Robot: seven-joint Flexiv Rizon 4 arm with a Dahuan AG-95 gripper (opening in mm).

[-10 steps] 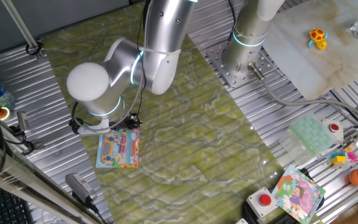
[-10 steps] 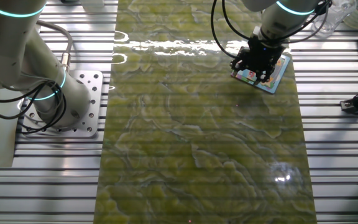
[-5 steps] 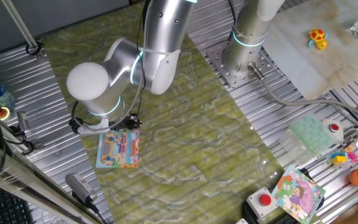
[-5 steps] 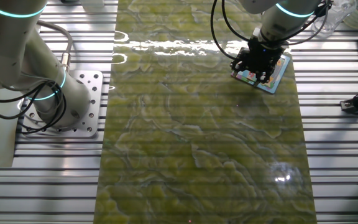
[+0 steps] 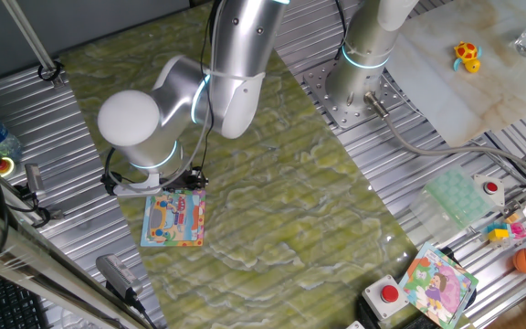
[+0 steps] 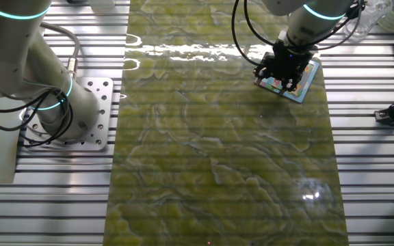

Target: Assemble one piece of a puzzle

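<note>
From one fixed view, my gripper (image 5: 188,179) sits low at the top edge of the puzzle (image 5: 173,220), mostly tucked under my own wrist and elbow housing, so only a dark bit of it and some cable shows. The puzzle lies flat on the green mat (image 5: 272,183), just below me, with its far left side at the mat's border beside the ribbed metal table (image 5: 71,137). To my right the mat runs on bare and wide — plenty of room to swing that way. Behind me and to my left the slats carry a clamp and a black bar. Well apart, at the far right corner, lie a second board (image 5: 438,283) with a purple-and-green picture and a red button (image 5: 389,294).

From the other fixed view, I am looking down on my gripper (image 6: 284,76) from the opposite side. My dark fingers (image 6: 269,70) stand over the near-left part of the puzzle (image 6: 305,80), touching or almost touching its surface. My jaws are partly spread, and the piece is too small or too hidden to make out. The puzzle's right edge lies close to the mat's (image 6: 224,157) border. In front of me the mat stretches open — 1 long clear lane.
</note>
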